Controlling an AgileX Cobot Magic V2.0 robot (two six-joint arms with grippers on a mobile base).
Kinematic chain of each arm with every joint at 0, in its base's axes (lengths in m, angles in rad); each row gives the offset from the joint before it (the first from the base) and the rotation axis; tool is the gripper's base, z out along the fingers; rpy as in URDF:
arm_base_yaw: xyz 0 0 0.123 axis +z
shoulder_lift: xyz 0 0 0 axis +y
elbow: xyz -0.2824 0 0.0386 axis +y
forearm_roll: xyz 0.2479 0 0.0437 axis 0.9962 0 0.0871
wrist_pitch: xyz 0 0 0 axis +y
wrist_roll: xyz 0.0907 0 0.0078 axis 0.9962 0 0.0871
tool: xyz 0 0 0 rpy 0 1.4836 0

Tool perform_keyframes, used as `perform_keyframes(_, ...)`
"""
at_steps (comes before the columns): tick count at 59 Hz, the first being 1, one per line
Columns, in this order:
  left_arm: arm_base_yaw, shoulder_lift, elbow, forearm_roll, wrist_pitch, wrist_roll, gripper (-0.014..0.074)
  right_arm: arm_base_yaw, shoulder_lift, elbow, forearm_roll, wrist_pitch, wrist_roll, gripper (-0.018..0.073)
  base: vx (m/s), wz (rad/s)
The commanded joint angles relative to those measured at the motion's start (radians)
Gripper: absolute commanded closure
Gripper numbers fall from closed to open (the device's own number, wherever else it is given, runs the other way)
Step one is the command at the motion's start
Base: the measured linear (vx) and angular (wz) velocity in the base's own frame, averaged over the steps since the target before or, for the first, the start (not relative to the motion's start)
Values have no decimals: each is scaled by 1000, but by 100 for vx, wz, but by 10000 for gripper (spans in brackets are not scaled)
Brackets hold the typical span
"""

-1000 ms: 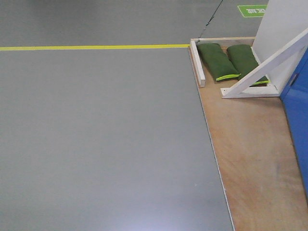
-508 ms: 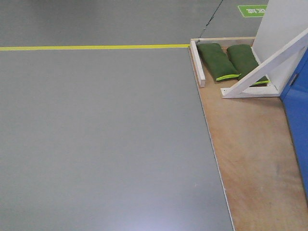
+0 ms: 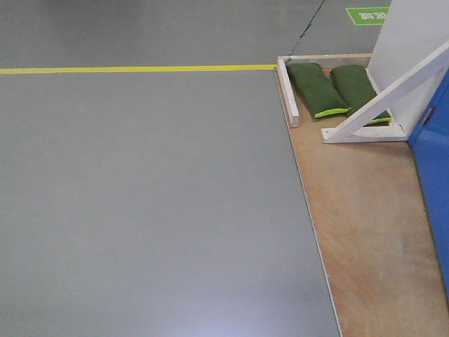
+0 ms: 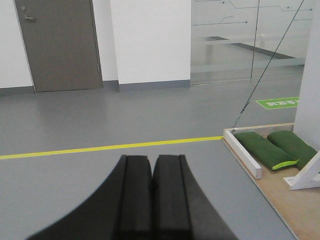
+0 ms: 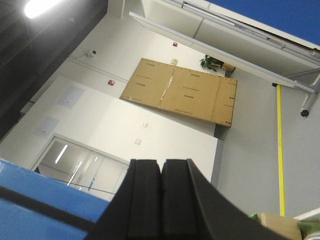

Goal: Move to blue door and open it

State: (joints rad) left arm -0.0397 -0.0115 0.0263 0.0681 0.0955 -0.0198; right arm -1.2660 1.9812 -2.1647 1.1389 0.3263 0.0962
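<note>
The blue door point(image 3: 431, 161) shows only as a glossy blue strip along the right edge of the front view, standing on a plywood platform point(image 3: 365, 225). Its handle and lock are out of view. A blue panel point(image 5: 285, 15) beside white frame bars fills the top right corner of the tilted right wrist view. My left gripper point(image 4: 152, 160) is shut with nothing in it, its black fingers touching, over grey floor to the left of the platform. My right gripper point(image 5: 161, 162) is also shut and empty, pointing up past another blue surface point(image 5: 30, 210).
A white diagonal brace point(image 3: 382, 98) and its foot stand on the platform by two green sandbags point(image 3: 316, 88). A white curb point(image 4: 242, 155) edges the platform. A yellow line point(image 3: 140, 69) crosses the grey floor. A thin cable point(image 4: 265, 70) slants down to the platform corner.
The front view has shifted only slightly; the blue door's edge sits a touch further left in the frame. Nothing else has moved.
</note>
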Motion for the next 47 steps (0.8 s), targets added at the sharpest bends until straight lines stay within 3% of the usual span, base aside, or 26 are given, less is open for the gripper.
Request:
perform_keyframes(1, 1, -14, -27, -2, -84, -7, 524, 10, -84, -36, 25, 65, -8, 561, 0, 0)
perform_keyframes(17, 1, -14, -27, -2, -84, -7, 524, 10, -132, -36, 28, 126, -8, 561, 0, 0)
perform_keyframes(47, 1, -14, -27, -2, -84, -7, 524, 9, -255, -36, 49, 428, -8, 561, 0, 0)
